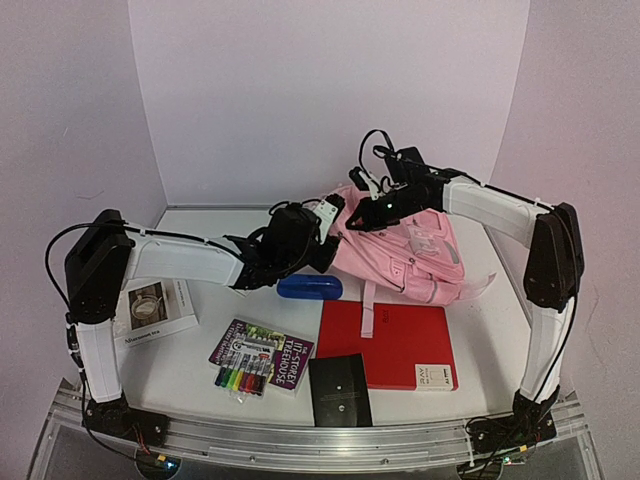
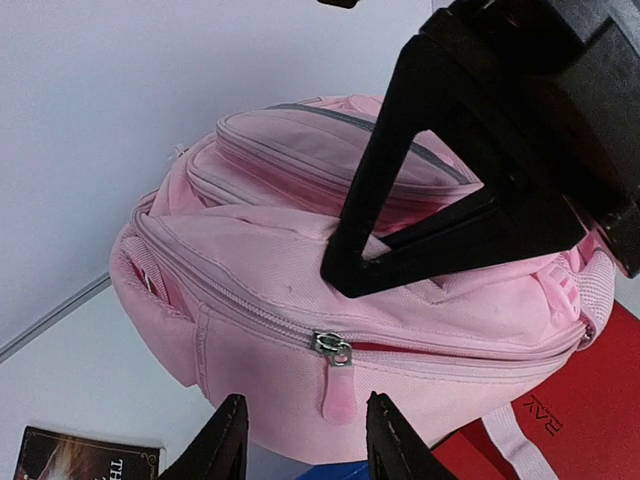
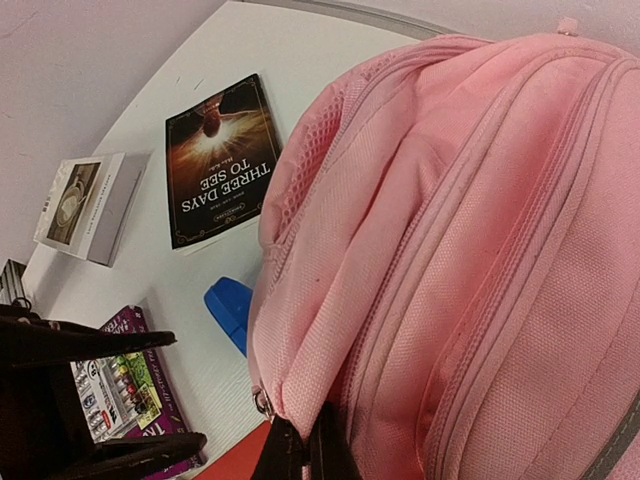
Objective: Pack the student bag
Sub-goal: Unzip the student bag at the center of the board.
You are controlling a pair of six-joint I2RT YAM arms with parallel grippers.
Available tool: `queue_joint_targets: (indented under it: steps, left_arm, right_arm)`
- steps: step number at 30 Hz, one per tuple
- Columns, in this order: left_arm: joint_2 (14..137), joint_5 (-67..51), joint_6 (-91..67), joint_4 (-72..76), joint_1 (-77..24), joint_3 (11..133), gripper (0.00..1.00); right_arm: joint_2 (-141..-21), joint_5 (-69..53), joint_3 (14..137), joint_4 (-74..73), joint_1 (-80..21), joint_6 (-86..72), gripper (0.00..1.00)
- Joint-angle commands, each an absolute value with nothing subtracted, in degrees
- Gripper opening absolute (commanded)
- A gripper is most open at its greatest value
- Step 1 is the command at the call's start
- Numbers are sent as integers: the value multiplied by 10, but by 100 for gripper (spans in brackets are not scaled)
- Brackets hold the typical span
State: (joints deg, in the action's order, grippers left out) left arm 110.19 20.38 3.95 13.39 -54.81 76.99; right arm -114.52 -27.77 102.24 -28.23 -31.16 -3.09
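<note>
Student bag [image 1: 420, 250] lies on its side at the far right-centre of the table [image 1: 490, 320], with its top end turned toward the left arm. A pink strap [image 1: 366, 305] trails off it onto the red notebook [image 1: 400, 340], which lies in front of the bag.

Right gripper [image 3: 305, 445] reaches over the top of the bag. Its jaws are closed and pinch a fold of the pink fabric just above the main zip line.

Left gripper [image 2: 305, 420] is at the bag's near end with its fingers spread and nothing between them. It is not touching the bag. In the left wrist view the pink zipper pull [image 2: 338, 385] hangs just ahead of the gap, roughly centred between the two tips. The zip itself looks mostly closed, with a thin dark slit beside the slider.

A blue pencil case [image 1: 310, 287] lies under the left wrist, close to the bag. A purple book [image 1: 275, 350] is at front centre-left with a marker pack [image 1: 240, 379] on its near edge. A black flat case [image 1: 340, 392] sits at the front edge, touching the red notebook's corner. A white box [image 1: 152, 310] is at the far left. The "Three Days to See" book [image 3: 222, 172] lies behind the left arm and is mostly hidden in the top view.
</note>
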Motion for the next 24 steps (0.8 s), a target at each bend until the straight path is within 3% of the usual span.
queue_joint_targets:
  steps: [1,15,24]
  left_arm:
    - [1104,178,32,135,-547,796,40]
    - [1171,181,16,73,-533,868,35]
    - [1147,187,5,87,-519,846,12]
  right_arm:
    - [-1102,-301,1041,-236,-313,-43,0]
    - [-1093,-323,1036,-236,-313,-51,0]
    - [-1096,-323,1027,-237,-313,-39,0]
